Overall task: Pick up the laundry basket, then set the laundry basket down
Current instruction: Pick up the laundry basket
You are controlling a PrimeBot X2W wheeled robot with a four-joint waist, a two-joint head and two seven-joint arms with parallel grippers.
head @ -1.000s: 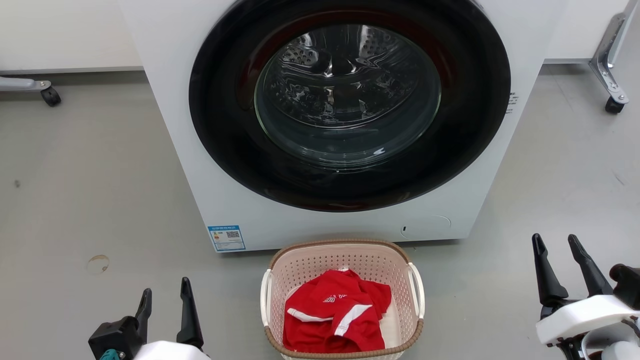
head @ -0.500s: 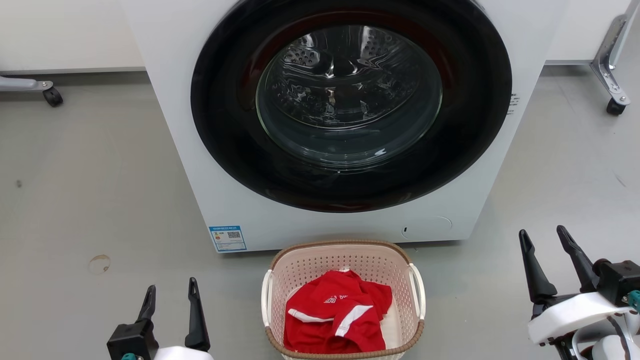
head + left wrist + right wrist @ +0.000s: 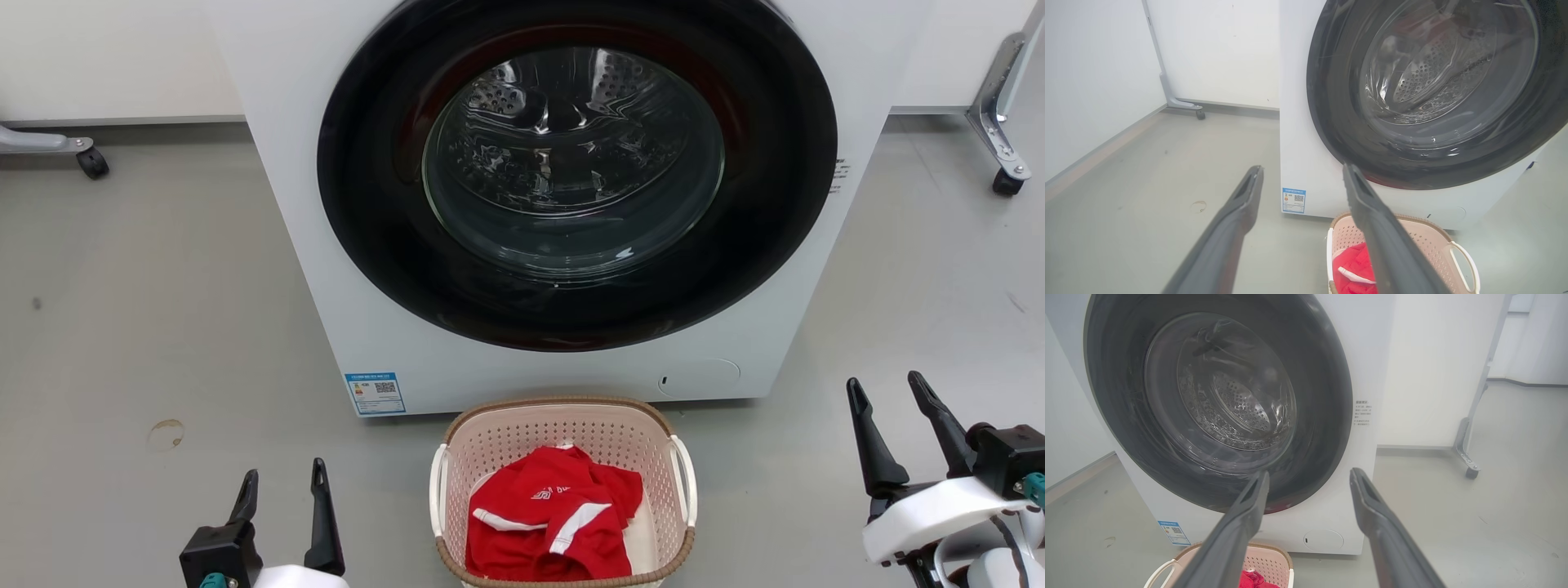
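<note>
The laundry basket (image 3: pixel 563 433), pale pink perforated plastic with a brown rim and white side handles, stands on the floor at the bottom middle of the head view, holding a red garment (image 3: pixel 551 523). My left gripper (image 3: pixel 282 478) is open, well to the basket's left, with nothing between its fingers. My right gripper (image 3: pixel 886 388) is open too, off to the basket's right. In the left wrist view the basket (image 3: pixel 1433 241) sits low right behind the gripper (image 3: pixel 1302 167). The right wrist view has the basket (image 3: pixel 1265 559) at the bottom left of that gripper (image 3: pixel 1310 473).
A large white washing machine (image 3: pixel 343 269) with a shut round glass door (image 3: pixel 571 163) stands directly behind the basket. Wheeled metal frame legs sit at the far left (image 3: pixel 90 159) and far right (image 3: pixel 1004 175). Grey floor lies open on both sides.
Both grippers drew inward toward the basket, the left one rightward and the right one leftward and slightly up. The head camera shifted a little, so the scene sits slightly lower.
</note>
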